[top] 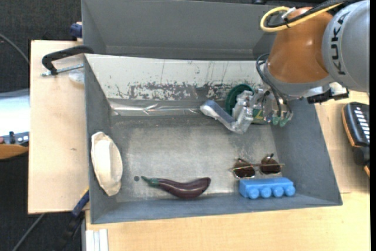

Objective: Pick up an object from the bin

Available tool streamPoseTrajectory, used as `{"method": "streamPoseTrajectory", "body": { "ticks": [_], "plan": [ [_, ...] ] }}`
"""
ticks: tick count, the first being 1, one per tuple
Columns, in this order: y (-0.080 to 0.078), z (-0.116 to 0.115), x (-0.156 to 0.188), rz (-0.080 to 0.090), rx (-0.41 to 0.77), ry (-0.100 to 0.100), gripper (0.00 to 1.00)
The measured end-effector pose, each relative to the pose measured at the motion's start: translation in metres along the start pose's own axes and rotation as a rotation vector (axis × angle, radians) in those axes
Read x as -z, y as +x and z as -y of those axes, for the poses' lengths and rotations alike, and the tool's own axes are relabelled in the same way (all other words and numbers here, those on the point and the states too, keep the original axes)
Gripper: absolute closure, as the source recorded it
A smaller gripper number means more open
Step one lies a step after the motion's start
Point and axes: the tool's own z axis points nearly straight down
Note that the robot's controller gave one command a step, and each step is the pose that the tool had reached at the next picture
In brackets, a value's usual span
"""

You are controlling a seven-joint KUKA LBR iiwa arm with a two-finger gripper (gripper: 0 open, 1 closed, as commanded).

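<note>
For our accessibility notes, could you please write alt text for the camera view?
A robot arm's gripper is at the back right of a grey metal bin, beside a dark green round thing and a pale silvery piece. A white shell lies at the left, and along the front lie a purple eggplant, sunglasses and a blue toy brick.

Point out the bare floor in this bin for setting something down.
Widest bare floor: the middle, bordered by the white shell at left, the purple eggplant in front and the gripper at right. Crowded: the front right corner, with sunglasses and a blue block close together.
</note>
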Motion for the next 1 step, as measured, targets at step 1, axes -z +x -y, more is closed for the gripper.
{"method": "streamPoseTrajectory", "body": {
  "ticks": [1],
  "plan": [
    [0.0158, -0.0005, 0.0255, -0.018, -0.015, 0.001, 1.00]
  ]
}}
